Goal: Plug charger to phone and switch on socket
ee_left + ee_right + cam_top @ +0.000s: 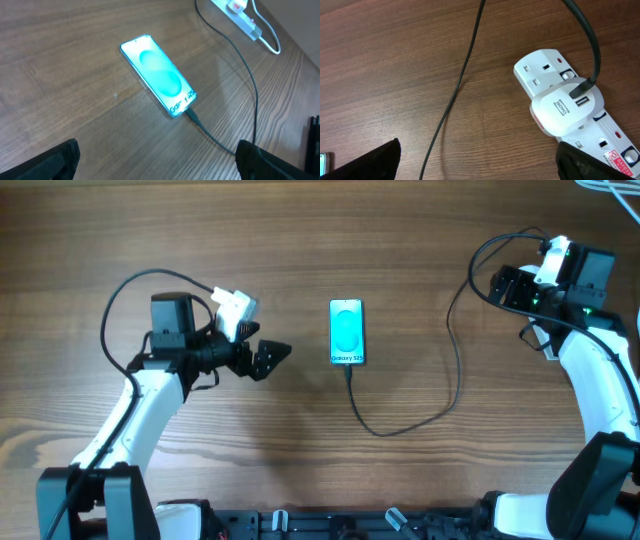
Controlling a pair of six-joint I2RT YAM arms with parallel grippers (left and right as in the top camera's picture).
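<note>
Phone: the phone (346, 332) lies flat on the table (300, 240) with its teal screen up. The "Galaxy S25" text is at the end nearer the robot.

Charger: the tip of the charger (192, 116) sits in the text end of the phone. From there the black cable leads away from the phone, bends to the phone's right and climbs towards the socket.

Socket: the socket (536, 67) lies well to the right of the phone, beyond the cable loop. In the overhead view the right arm mostly hides it.

Adapter: a white adapter (559, 114) is seated in the socket, and the charger's far end is plugged into its face.

White cord: a thick white cord (270, 42) loops beside the socket, on the side away from the phone.

Switch: the pictures do not show whether it is on or off.

Left gripper: the left gripper (272, 356) is just left of the phone and apart from it. Its jaws are spread wide and hold nothing. In its wrist view the phone lies ahead between the two fingers (52, 164).

Right gripper: the right gripper (502, 286) is well to the right of the phone, over the socket. Its jaws are spread wide and empty, clear of the adapter.
</note>
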